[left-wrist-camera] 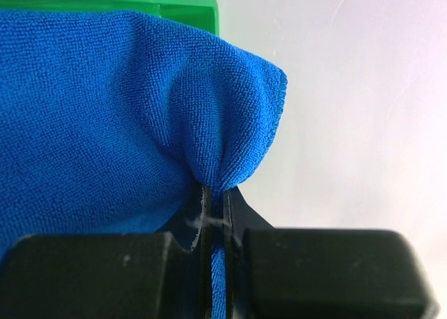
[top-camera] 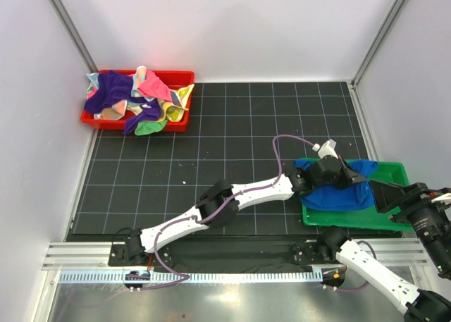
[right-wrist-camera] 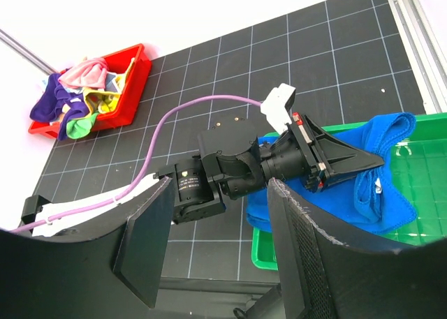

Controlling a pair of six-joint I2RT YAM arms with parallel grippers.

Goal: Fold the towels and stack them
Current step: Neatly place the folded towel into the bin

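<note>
The royal blue towel (top-camera: 340, 197) lies crumpled in the green tray (top-camera: 394, 171) at the lower right of the top view, one end draped over the tray's left rim. A fold of it is pinched up between the nearly closed jaws of the left gripper (left-wrist-camera: 216, 202), and the cloth bulges above the fingertips in the left wrist view. That arm reaches diagonally across the black gridded mat (top-camera: 232, 125) from the lower left. The right gripper (right-wrist-camera: 223, 246) hangs just right of the towel over the tray, its jaws standing well apart with nothing between them. The other towels (top-camera: 130, 96), purple, pink, yellow and green, are heaped in the red tray (top-camera: 180, 75) at the upper left, well apart from the green one.
</note>
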